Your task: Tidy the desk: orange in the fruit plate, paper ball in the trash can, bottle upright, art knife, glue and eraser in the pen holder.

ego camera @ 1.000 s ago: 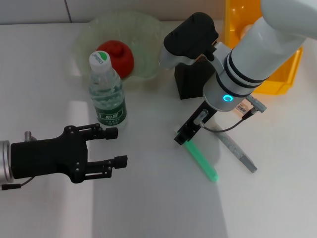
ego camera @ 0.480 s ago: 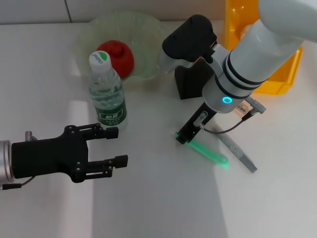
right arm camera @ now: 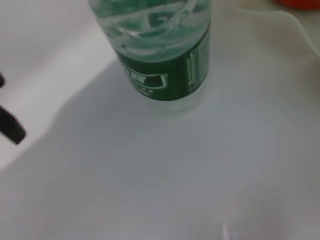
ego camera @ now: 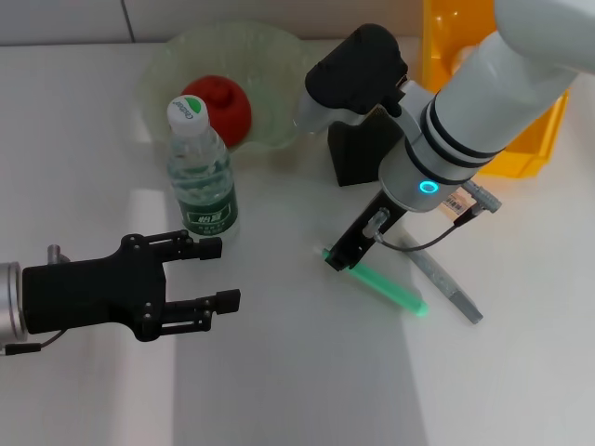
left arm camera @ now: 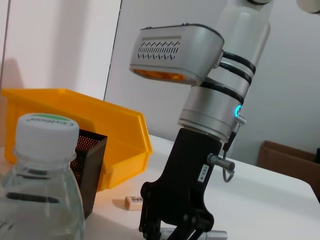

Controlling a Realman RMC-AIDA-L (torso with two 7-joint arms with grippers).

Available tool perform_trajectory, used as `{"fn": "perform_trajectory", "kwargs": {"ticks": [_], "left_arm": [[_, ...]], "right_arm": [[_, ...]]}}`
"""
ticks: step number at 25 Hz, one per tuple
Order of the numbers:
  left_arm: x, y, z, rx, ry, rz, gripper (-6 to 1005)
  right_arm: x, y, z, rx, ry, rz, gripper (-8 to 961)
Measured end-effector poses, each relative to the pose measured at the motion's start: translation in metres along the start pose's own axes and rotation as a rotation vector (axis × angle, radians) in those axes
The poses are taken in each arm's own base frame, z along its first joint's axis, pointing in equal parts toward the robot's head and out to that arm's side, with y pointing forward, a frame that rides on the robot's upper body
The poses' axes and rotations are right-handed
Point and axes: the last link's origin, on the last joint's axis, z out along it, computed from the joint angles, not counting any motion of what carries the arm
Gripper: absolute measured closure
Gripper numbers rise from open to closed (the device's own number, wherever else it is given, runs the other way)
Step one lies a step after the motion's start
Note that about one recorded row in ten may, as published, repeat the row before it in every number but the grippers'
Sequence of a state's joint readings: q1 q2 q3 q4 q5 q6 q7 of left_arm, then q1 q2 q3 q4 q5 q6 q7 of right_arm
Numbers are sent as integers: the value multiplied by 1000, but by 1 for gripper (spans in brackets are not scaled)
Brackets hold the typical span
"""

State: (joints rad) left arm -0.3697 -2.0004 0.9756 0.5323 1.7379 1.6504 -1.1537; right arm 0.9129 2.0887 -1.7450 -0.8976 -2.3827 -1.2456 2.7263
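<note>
Head view: red-orange round orange (ego camera: pixel 219 108) already sits in the translucent pale green wavy-rim fruit plate (ego camera: pixel 167 70), far left. Small clear plastic bottle w/ dark green label and white cap (ego camera: pixel 202 177) stands upright just near of the plate, so that step looks done. Square black mesh pen holder (ego camera: pixel 361 153) is far centre, partly behind the right arm; orange-yellow translucent trash can (ego camera: pixel 521 139) far right. Right gripper (ego camera: pixel 340 257) is down at the tabletop on the left end of a green translucent stick (ego camera: pixel 389 288), prob. the glue, lying flat; fingers look closed on that end but can't confirm a firm hold. Grey flat art knife (ego camera: pixel 446 282) lies just right of it, tan eraser (ego camera: pixel 454 202) beyond, near the can. Left gripper (ego camera: pixel 200 276) idle near left, fingers apart, empty.

Left wrist view: bottle cap close up, pen holder (left arm camera: pixel 89 167) behind it, trash can (left arm camera: pixel 75 120) further, eraser (left arm camera: pixel 133 202) on the table, right gripper (left arm camera: pixel 176 232) low over the table.

Right wrist view: bottle base (right arm camera: pixel 165 60), bare table, left gripper's fingertips at left edge, bits of plate and orange top right; own fingers not shown.

Paper ball partly visible in the trash can.
</note>
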Motion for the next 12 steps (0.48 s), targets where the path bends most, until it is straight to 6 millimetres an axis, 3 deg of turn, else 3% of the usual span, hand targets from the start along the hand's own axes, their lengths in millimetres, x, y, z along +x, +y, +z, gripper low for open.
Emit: {"fn": "perform_trajectory", "kwargs": {"ticks": [3,4,5,12], "left_arm": [[0,0,0,-1,1,-1,270],[0,1,0,-3,1,-2,270],[0,1,0,-4,2,-2,270],[0,1,0,-6,3,-3,270]], "right_arm": [[5,1,-15,-24,-46,5,780],[9,-3,-35,-42,-118,27,780],[9,-3,-35,-42,-118,27,780],[55,-44,-126,-79,-564,194,779]]}}
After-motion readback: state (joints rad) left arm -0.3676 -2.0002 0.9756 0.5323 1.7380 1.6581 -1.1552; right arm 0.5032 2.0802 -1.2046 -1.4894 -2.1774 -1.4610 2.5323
